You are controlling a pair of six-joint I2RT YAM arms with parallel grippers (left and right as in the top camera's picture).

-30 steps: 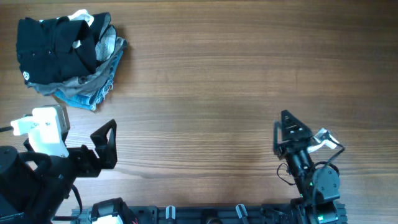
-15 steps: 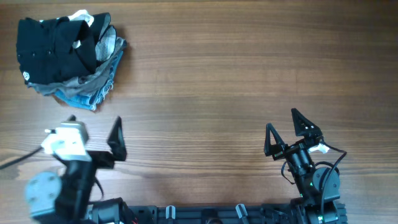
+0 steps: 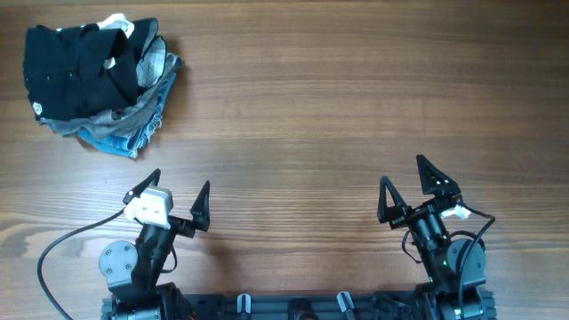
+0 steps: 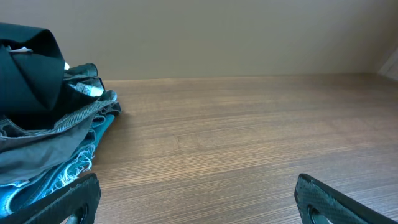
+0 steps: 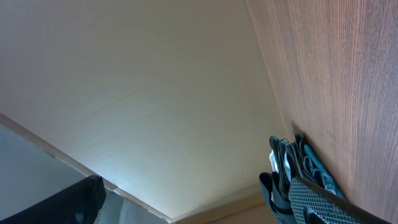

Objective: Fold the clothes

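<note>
The black garment (image 3: 76, 69) lies folded on top of a pile at the table's far left corner, a small white logo at its front left. It also shows at the upper left of the left wrist view (image 4: 25, 68). My left gripper (image 3: 174, 188) is open and empty near the front edge, well in front of the pile; its fingers frame bare wood (image 4: 199, 208). My right gripper (image 3: 403, 173) is open and empty at the front right, far from the garment. Its view is tilted and its fingers (image 5: 199, 208) hold nothing.
Under the black garment lie grey, white-striped and blue denim garments (image 3: 133, 132), seen close in the left wrist view (image 4: 43, 177) and far off in the right wrist view (image 5: 289, 168). The wooden table (image 3: 311, 107) spans the view. A cable (image 3: 62, 249) trails from the left arm.
The left arm has swung in from the far left and turned to face the table, settling by the front edge. The right gripper turned a second ago and has held still since.
</note>
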